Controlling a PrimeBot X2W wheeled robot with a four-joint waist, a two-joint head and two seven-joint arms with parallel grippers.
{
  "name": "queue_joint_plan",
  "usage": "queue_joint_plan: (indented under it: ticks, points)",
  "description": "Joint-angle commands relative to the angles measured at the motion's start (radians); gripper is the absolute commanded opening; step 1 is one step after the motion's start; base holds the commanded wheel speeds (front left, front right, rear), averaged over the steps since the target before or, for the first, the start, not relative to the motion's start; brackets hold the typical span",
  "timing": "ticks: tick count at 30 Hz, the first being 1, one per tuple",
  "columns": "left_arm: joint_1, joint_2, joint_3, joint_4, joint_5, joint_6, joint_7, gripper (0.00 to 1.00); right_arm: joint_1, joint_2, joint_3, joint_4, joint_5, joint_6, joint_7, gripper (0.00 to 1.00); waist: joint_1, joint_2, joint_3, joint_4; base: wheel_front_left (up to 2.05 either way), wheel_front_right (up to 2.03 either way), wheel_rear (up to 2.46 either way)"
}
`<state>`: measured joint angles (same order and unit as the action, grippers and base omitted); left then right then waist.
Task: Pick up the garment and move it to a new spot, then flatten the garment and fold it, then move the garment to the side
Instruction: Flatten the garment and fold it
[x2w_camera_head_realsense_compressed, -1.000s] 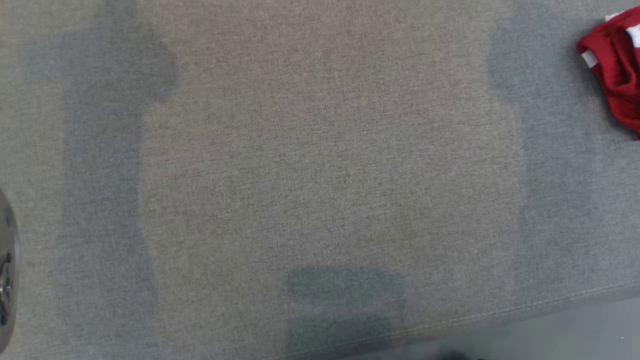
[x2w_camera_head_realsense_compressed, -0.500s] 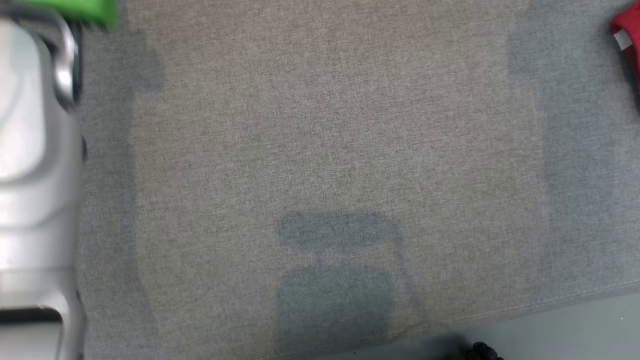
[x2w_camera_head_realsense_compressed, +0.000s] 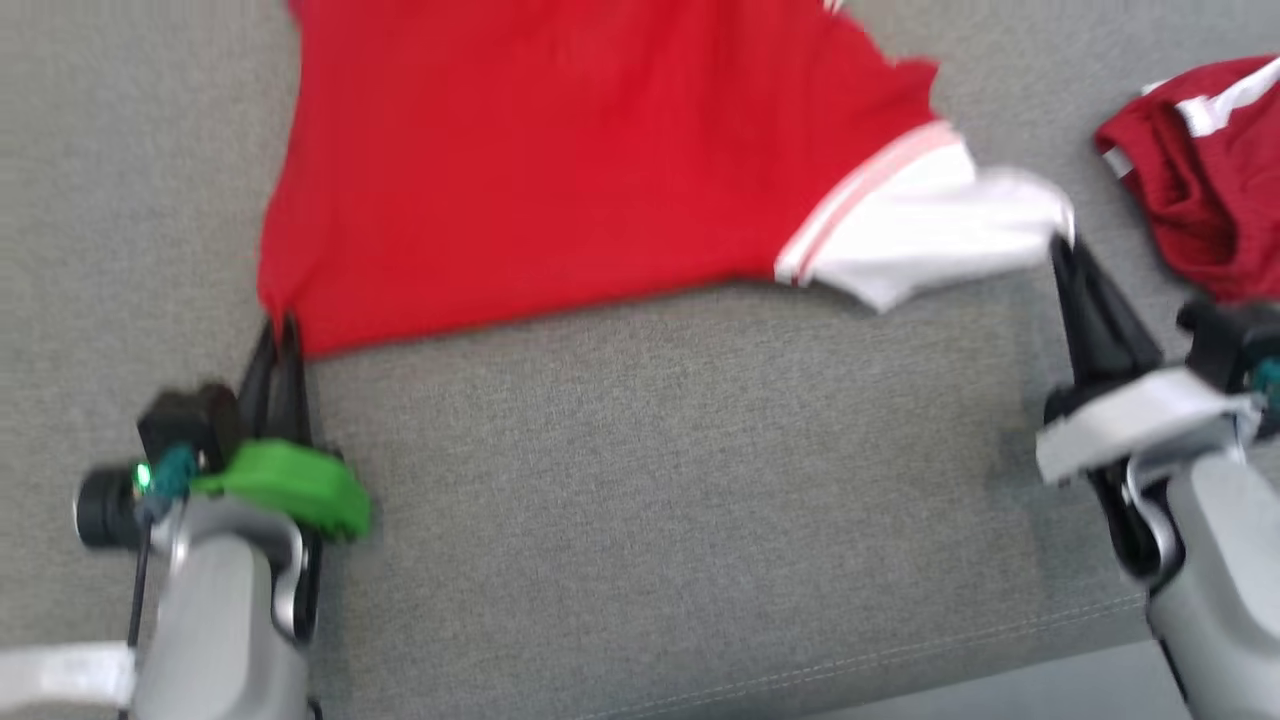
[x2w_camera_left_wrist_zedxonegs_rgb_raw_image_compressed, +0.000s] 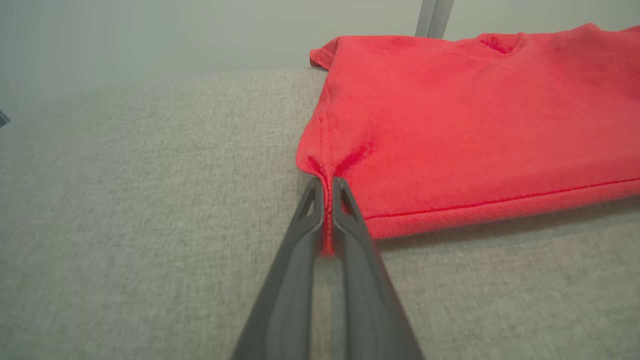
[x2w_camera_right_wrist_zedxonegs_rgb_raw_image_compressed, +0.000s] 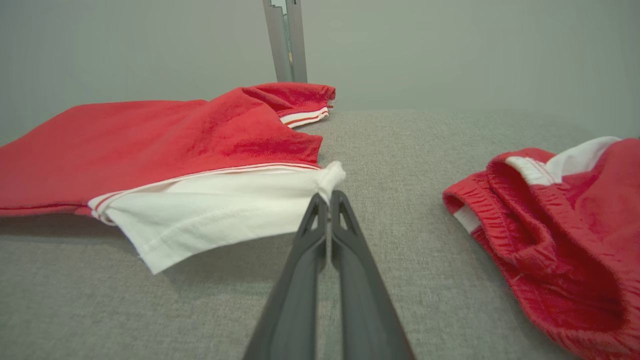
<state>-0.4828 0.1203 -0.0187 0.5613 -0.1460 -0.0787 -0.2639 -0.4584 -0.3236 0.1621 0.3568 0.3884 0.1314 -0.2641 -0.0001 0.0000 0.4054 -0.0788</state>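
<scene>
At the lower left of the head view, the left gripper (x2w_camera_head_realsense_compressed: 280, 325) was clamped shut on the bottom corner of the red garment (x2w_camera_head_realsense_compressed: 560, 160). The cloth puckered where it was pinched, and the left wrist view showed the hem corner caught in that grip. From the corner the garment ran up and to the right and filled the upper middle of the frame. Its near hem stretched in a nearly straight line across the grey fabric surface (x2w_camera_head_realsense_compressed: 650, 500).

Farther right the red gave way to a white sleeve (x2w_camera_head_realsense_compressed: 930, 230) edged with thin stripes. In the right wrist view the sleeve seemed to hang just clear of the surface, with a shadow beneath it. At the sleeve's far tip, toward the right edge of the frame, the right gripper (x2w_camera_head_realsense_compressed: 1060, 248) was likewise closed tight on the cloth.

The garment's long axis therefore lay across the picture, left to right, between the two grippers. Each held one end, and both pointed up the frame toward it. By my judgement, laying it down flat would depend on drawing that line taut and level, with neither arm the nearer.

A darker red garment (x2w_camera_head_realsense_compressed: 1200, 170) lay bunched at the upper right, just beside the right gripper. It looked close enough to be snagged.
</scene>
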Motion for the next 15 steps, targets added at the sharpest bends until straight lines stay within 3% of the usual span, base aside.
queue_joint_plan:
  ticks: [1, 10, 15]
  points:
    - [0.084, -0.007, 0.036, 0.002, -0.018, -0.008, 0.000, 0.00, 0.075, 0.006, -0.017, 0.012, 0.017, -0.002, 0.000, 0.00, 0.0001, 0.0000, -0.169, -0.019, 0.00, 0.00, 0.00]
    - [0.356, -0.055, 0.110, 0.016, -0.013, -0.031, 0.000, 0.00, 0.343, 0.037, -0.057, 0.084, 0.023, -0.002, 0.000, 0.00, 0.0001, 0.0000, -0.360, -0.021, 0.00, 0.00, 0.00]
    - [0.419, -0.063, 0.101, 0.022, 0.002, -0.036, -0.001, 0.00, 0.424, 0.051, -0.062, 0.105, 0.024, -0.002, 0.000, 0.00, 0.0001, 0.0000, -0.404, -0.011, 0.00, 0.00, 0.00]
